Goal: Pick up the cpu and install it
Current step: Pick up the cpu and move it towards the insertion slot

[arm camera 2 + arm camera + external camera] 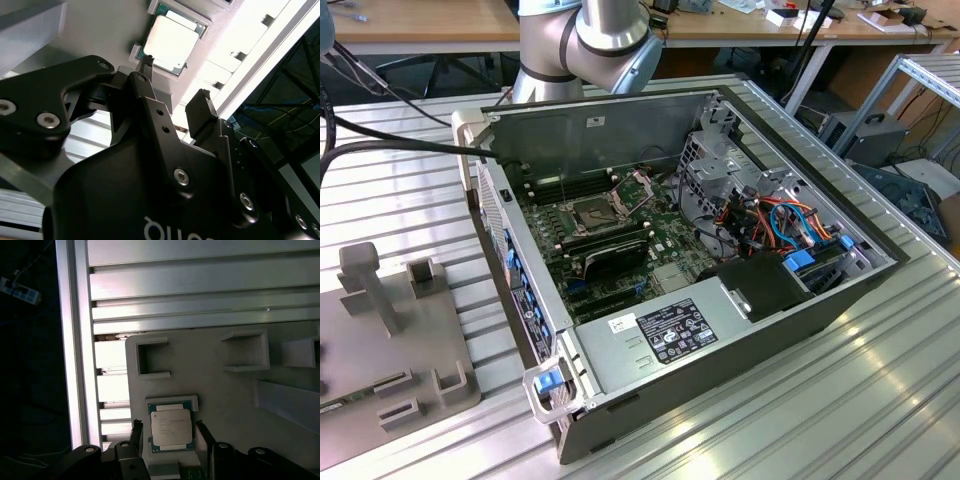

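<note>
The cpu point(171, 426) lies flat, silvery lid up, in a shallow framed recess point(195, 401) of a grey fixture plate point(200, 365). The plate rests on the slatted metal surface point(200, 290). In the second wrist view the cpu point(172, 42) shows the same way, square in its nest with a green rim round the lid.

The gripper point(170, 436) hangs directly over it, and its two black fingers point(136, 434) are partly open, one just beside each of two opposite sides of the recess. They hold nothing, and I cannot tell whether they touch the frame.

As I judge it, the chip is light, thin and quite stiff, with a smooth lid that gives little grip. Its underside is likely delicate. The sound hold is on two opposite edges, level and lightly squeezed, so it neither tilts nor slips out.

In the exterior view the fixture plate point(350, 345) sits at the exterior view's left, beside the opened computer case point(610, 130). Inside the case lies the green motherboard point(670, 225). Its dark socket point(595, 212) stands with the metal frame raised, well apart from the plate.
</note>
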Tool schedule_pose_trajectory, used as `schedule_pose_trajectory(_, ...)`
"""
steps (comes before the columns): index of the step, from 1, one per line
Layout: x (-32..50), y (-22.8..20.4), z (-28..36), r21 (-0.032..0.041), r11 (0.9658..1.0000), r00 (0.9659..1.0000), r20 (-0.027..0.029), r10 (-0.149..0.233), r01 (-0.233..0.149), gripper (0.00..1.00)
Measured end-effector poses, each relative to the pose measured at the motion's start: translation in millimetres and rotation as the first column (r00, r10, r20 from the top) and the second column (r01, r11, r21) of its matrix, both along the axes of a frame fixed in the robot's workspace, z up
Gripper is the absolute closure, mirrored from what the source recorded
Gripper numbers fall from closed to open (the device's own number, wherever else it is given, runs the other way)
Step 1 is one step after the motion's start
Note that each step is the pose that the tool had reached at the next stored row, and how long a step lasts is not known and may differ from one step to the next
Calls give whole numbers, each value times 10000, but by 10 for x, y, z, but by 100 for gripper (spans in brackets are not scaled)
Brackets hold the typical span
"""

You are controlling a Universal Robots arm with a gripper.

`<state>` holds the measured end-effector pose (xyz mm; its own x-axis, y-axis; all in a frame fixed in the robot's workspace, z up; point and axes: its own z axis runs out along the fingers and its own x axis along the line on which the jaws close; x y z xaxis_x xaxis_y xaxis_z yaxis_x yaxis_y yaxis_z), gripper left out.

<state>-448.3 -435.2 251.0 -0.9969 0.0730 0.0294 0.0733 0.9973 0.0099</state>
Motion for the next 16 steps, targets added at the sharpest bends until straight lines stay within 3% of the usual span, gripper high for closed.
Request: schedule_pose_trajectory(16,0,0,-48,1,10000,10000,1,0,0,46)
